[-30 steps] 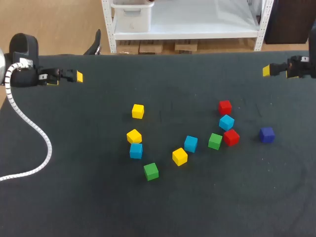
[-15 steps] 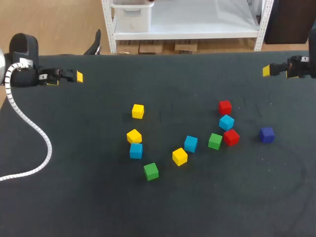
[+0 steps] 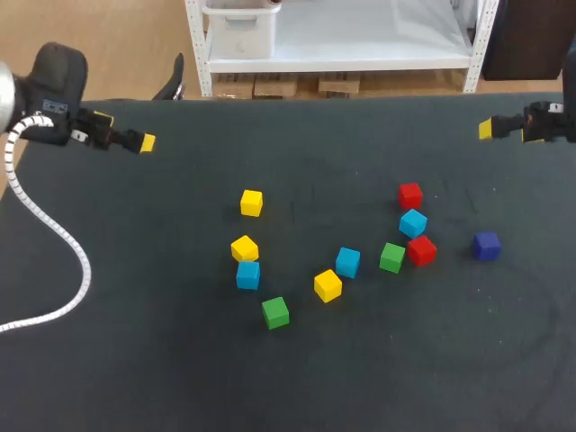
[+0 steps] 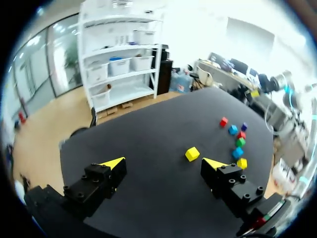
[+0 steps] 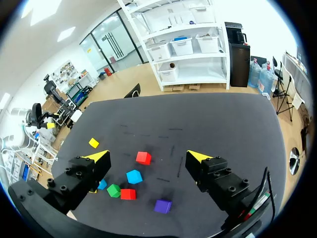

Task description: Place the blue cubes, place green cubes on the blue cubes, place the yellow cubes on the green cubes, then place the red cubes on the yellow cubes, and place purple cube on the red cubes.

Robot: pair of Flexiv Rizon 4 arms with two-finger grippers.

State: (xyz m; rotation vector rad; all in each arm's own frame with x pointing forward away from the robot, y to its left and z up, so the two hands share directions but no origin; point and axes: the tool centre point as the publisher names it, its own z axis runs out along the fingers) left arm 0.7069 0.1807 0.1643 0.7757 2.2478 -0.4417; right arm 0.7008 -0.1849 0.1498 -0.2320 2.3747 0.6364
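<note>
Three blue (image 3: 247, 274) (image 3: 347, 262) (image 3: 412, 222), three yellow (image 3: 251, 202) (image 3: 244, 247) (image 3: 328, 285), two green (image 3: 275, 312) (image 3: 391, 257), two red (image 3: 410, 194) (image 3: 420, 250) (one purple (image 3: 486, 245)).

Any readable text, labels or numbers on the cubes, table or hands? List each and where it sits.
None can be read.
Cubes: plain coloured faces, no print in any view.
Table: dark cover, no writing or signs.
Left hand and right hand: plain yellow tips, no markings.
Pale label on the left arm's wrist housing: too small to read.
</note>
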